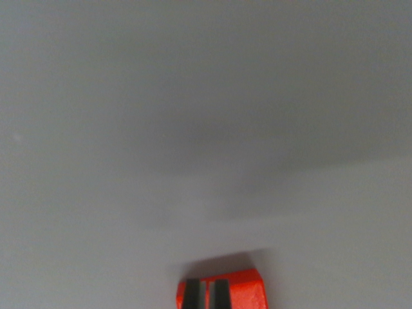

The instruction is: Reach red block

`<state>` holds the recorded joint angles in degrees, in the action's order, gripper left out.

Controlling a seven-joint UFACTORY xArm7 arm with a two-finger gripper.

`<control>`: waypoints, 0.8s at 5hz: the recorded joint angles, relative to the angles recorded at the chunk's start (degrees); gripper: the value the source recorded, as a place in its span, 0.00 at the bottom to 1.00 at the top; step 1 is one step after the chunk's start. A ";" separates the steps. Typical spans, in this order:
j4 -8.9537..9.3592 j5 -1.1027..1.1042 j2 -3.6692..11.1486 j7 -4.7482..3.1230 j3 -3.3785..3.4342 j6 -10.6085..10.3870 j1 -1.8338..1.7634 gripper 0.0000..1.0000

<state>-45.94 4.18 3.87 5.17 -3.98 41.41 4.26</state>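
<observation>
The red block [241, 291] lies on the grey surface at the bottom edge of the wrist view, a little right of centre, cut off by the frame. Two dark fingertips [191, 293] of my gripper [206, 284] rise from the bottom edge in front of the block's left part. They stand close together with only a thin pale strip between them, and red shows on both outer sides, so the fingers are not around the block. The gripper looks shut and holds nothing. I cannot tell whether the tips touch the block.
A plain grey tabletop [206, 129] fills the rest of the view, blurred, with a soft shadow band across the middle.
</observation>
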 joint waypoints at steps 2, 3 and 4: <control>2.00 0.14 0.04 0.12 -0.18 -2.03 0.18 0.00; 3.92 0.27 0.09 0.24 -0.35 -3.98 0.36 0.00; 3.92 0.27 0.09 0.24 -0.35 -3.98 0.36 0.00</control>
<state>-42.02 4.44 3.96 5.40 -4.33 37.43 4.62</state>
